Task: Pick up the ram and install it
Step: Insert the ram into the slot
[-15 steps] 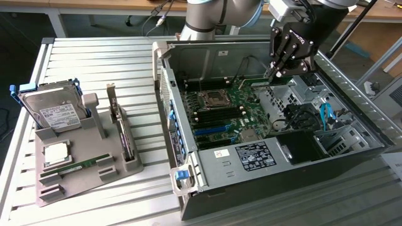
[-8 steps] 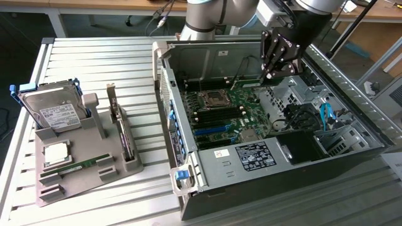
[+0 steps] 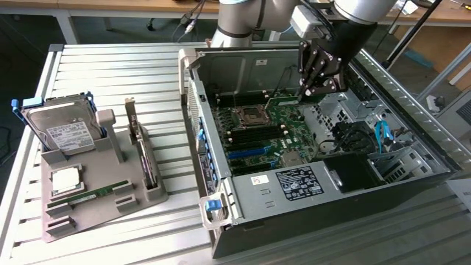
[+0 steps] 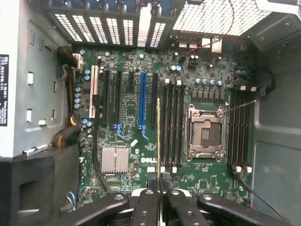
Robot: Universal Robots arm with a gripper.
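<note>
worktop [image 3: 110, 61]: ribbed metal slats, pale matt paint. case [image 3: 243, 61]: dull grey sheet metal. motherboard [image 4: 127, 108]: green board, slight sheen. heatsink [image 4: 115, 159]: bare finned metal. ram [image 4: 158, 141]: green board, seen edge-on. gripper [image 4: 159, 190]: matt black. fixture tray [image 3: 103, 210]: matt grey plastic. hard drive [image 3: 63, 124]: shiny metal lid, paper label.
</note>
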